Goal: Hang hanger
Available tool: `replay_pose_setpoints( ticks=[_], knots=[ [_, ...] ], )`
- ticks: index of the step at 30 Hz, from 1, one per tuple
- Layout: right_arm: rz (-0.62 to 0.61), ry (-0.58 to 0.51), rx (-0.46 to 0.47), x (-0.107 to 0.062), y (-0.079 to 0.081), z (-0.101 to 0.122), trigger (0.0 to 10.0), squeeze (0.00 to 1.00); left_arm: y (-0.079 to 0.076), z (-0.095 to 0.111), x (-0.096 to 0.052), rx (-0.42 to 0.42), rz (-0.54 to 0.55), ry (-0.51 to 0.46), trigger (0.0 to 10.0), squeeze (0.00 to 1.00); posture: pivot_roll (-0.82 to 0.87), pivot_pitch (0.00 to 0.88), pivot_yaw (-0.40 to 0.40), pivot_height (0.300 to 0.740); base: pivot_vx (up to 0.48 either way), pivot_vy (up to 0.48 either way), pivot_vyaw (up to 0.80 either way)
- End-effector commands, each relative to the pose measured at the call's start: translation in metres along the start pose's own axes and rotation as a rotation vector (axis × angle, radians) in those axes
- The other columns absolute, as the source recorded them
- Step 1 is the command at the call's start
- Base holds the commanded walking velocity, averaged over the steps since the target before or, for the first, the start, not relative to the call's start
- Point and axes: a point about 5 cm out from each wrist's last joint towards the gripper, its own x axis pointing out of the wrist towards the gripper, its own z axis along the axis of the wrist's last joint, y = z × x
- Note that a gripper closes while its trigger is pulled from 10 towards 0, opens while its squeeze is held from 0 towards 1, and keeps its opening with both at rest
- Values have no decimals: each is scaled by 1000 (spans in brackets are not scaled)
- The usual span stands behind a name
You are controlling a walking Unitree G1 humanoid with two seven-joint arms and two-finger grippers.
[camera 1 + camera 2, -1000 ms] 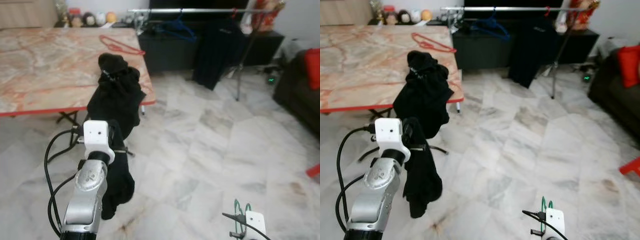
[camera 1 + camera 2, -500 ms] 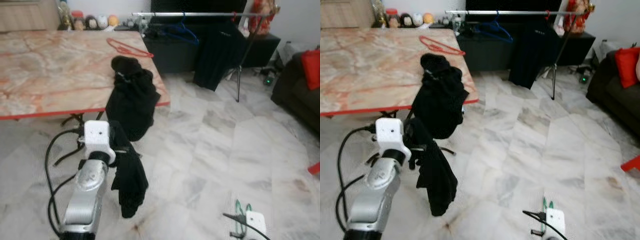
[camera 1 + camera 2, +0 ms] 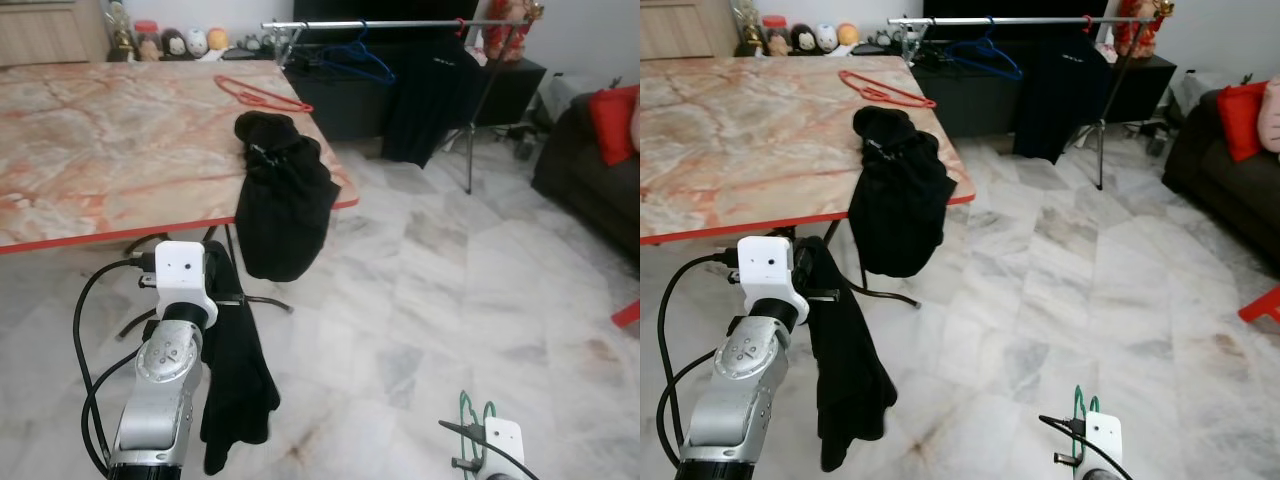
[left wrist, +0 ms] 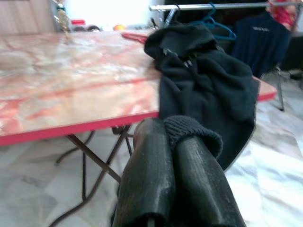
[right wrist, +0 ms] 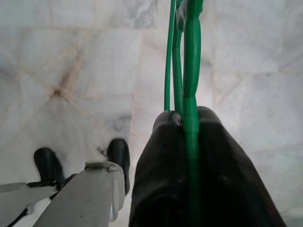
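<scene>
Green hanger (image 5: 185, 56) sits clamped between the 2 closed fingers of the right tool (image 5: 189, 118), its wire rising up out of them over the marble floor (image 3: 470, 290), low at the robot's right side. From that tool the clothes rail (image 3: 400, 22) lies well ahead and higher, its bar crosswise to the hanger's reach, with a blue hanger (image 3: 355, 55) and a dark shirt (image 3: 430, 85) on it. The left tool (image 4: 173, 142) is pinched shut on a black garment (image 3: 235, 380) that hangs free towards the floor, apart from the other black garment on the bench (image 3: 100, 140) just ahead of it, so I judge the right arm the one to carry the hanger forward.
</scene>
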Motion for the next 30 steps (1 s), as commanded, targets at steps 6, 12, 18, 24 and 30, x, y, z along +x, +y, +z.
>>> replay_pose_setpoints(
  ticks=[6,12,18,24,30],
  knots=[
    [-21,3,6,0,-7,-1,10000,0,-5,6,1,-6,-19,-20,10000,0,58,0,-90,740,0,170,0],
    [-24,2,4,0,-7,-1,10000,0,-5,6,1,-10,-15,-19,10000,0,59,0,-90,740,0,122,0],
    [-24,0,6,0,-7,0,10000,0,-5,6,2,-9,-15,-20,10000,0,60,0,-89,740,0,245,0],
    [-23,0,7,0,-7,0,10000,0,-5,8,2,4,-19,-31,10000,0,59,0,-89,740,0,164,0],
    [-23,-1,10,0,-7,0,10000,0,-9,8,1,4,-41,-43,10000,0,59,0,-89,740,0,0,0]
  ],
)
